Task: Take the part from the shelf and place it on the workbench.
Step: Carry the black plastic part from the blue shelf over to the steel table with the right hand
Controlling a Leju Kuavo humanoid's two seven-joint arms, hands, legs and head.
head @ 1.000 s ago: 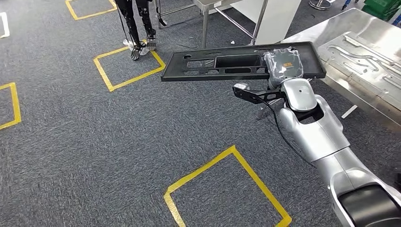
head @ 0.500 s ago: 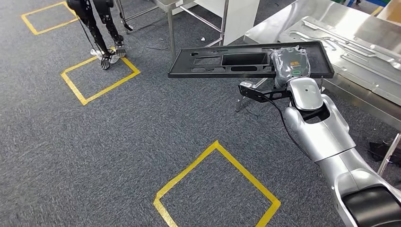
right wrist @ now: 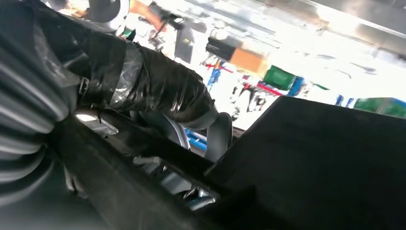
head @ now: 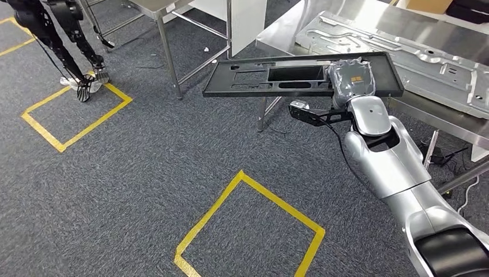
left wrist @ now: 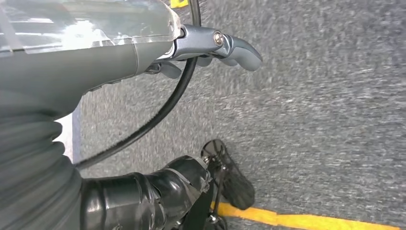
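Observation:
The part [head: 277,78] is a long flat black panel with rectangular cut-outs, held level above the carpet. My right hand [head: 350,81], wrapped in clear plastic, grips the panel near its right end. That end of the panel hangs over the front edge of the steel workbench [head: 369,17]. In the right wrist view the dark fingers [right wrist: 163,91] lie against the panel's black underside [right wrist: 325,163]. My left hand [left wrist: 210,45] hangs over the grey carpet with nothing in it, its fingers loosely extended.
A large pressed metal sheet [head: 403,43] lies on the workbench. A second steel table frame [head: 167,52] and a white panel [head: 248,23] stand behind the part. Another robot's legs [head: 69,34] are far left. Yellow tape squares [head: 248,225] mark the carpet. Cables [head: 444,156] lie under the bench.
The whole picture has shifted as the camera turned: the workbench now fills more of the upper right and lies behind the part. My right hand keeps the same hold on the panel.

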